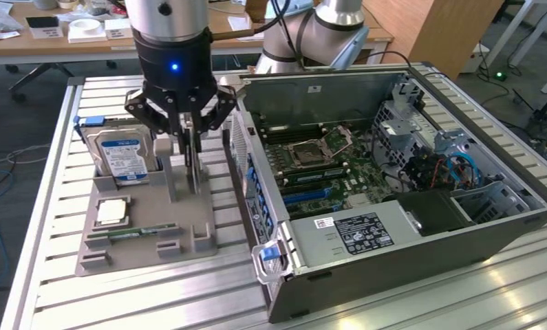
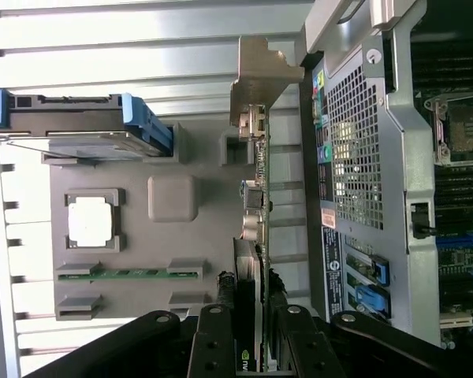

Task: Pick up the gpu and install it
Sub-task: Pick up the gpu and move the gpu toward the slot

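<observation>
Exterior view: a slatted metal table (image 1: 163, 295) carries two things; an open computer case (image 1: 493, 227) lies on its side at about three o'clock in the picture, and a grey parts tray (image 1: 135, 258) sits just beside it at about nine o'clock. The robot arm comes down from twelve o'clock over the tray; its black gripper (image 1: 191, 141) is closed on the gpu (image 1: 193, 172), a slim dark card held on edge and hanging straight down towards six o'clock. The card is over the tray's side nearest the case, beside a grey upright post of the tray; whether its lower edge touches the tray cannot be told. On the tray, a hard drive (image 1: 122, 158) with a blue and white label stands at ten o'clock from the card; a square processor chip (image 1: 113, 211) lies at eight o'clock from it; a narrow green memory stick (image 1: 131, 234) lies below the chip. Inside the case a green motherboard (image 1: 319, 161) is exposed.

Wrist view: the gripper (image 2: 255, 350) has one black finger on each face of the gpu (image 2: 251, 272); the card's silver end bracket (image 2: 256, 75) is at its far end, between the tray (image 2: 197, 244) and the case's perforated wall (image 2: 363, 157).
</observation>
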`<state>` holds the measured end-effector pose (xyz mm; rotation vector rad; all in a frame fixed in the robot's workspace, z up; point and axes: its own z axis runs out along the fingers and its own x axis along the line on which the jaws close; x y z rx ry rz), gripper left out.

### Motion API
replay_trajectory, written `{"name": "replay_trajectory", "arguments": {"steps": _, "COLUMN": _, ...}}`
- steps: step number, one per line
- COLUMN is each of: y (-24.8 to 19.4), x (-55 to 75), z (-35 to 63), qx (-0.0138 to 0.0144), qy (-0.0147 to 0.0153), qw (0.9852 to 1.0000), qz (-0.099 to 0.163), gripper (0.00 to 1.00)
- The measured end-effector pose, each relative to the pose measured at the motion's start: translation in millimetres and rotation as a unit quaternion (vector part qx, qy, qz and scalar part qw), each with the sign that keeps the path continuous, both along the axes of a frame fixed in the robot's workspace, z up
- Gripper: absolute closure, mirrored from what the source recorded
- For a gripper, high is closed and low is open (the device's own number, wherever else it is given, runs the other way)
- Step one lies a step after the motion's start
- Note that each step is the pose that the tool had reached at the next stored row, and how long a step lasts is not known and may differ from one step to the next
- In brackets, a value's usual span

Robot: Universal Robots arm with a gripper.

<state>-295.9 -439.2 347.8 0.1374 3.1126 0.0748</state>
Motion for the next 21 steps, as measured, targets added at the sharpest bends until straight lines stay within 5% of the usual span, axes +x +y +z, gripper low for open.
{"name": "replay_trajectory", "arguments": {"steps": 21, "y": 0.0, "x": 0.0, "z": 51.5, "qx": 0.0, "qy": 0.0, "qw": 1.0, "qz": 0.0, "gripper": 0.74}}
